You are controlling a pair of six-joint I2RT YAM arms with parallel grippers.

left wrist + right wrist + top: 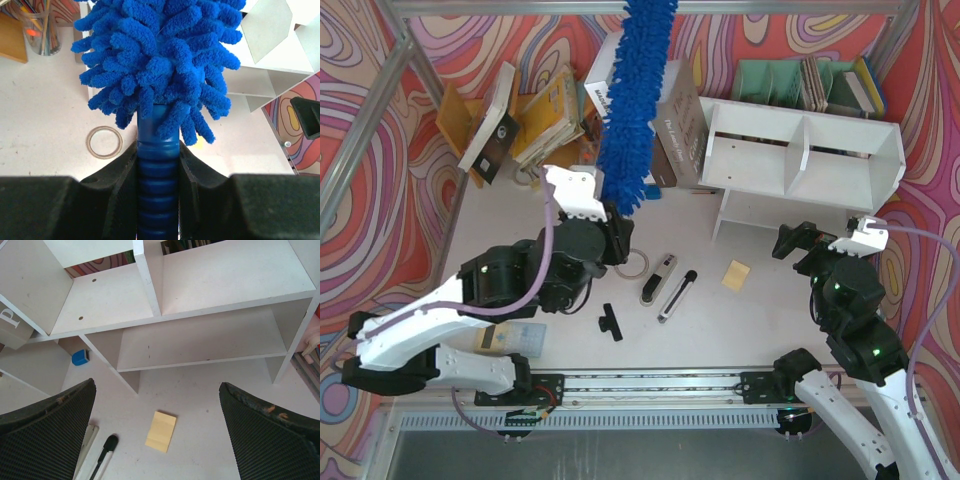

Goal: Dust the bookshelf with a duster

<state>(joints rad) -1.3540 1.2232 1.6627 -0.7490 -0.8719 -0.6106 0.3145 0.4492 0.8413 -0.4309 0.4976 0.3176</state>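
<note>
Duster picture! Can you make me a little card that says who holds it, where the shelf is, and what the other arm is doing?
duster: bright blue, fluffy, head raised off the table
held by: left gripper, shut on the ribbed blue handle
bookshelf: white, to the right of the duster and apart from it in the top view
right gripper: open, holding nothing, facing the bookshelf
dusting: not yet started
also on the table: ring, pale yellow square
</note>
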